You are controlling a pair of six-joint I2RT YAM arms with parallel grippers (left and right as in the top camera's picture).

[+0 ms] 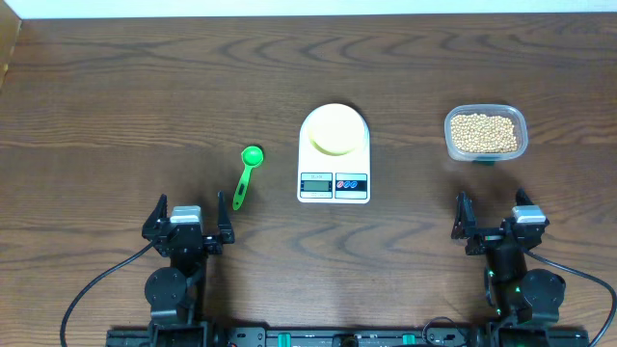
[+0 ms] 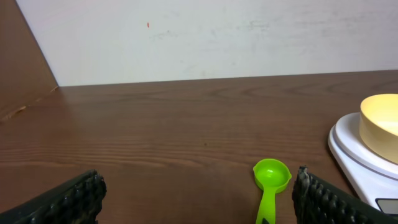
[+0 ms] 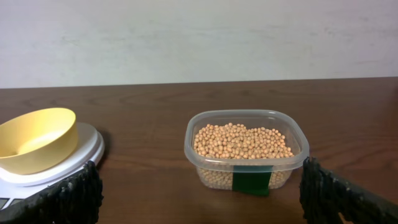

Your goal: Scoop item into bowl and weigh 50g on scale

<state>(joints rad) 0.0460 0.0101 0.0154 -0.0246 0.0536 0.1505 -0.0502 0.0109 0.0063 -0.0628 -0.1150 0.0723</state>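
Note:
A white scale sits mid-table with the pale-yellow bowl on its platform; both also show in the left wrist view, scale and bowl, and in the right wrist view, scale and bowl. Tan beans fill a clear tub at the right. A green scoop lies left of the scale, its cup just ahead of my left gripper. My left gripper and right gripper both stand open and empty near the front edge.
The dark wooden table runs back to a pale wall. A green label marks the tub's near side. Arm bases and cables sit along the front edge.

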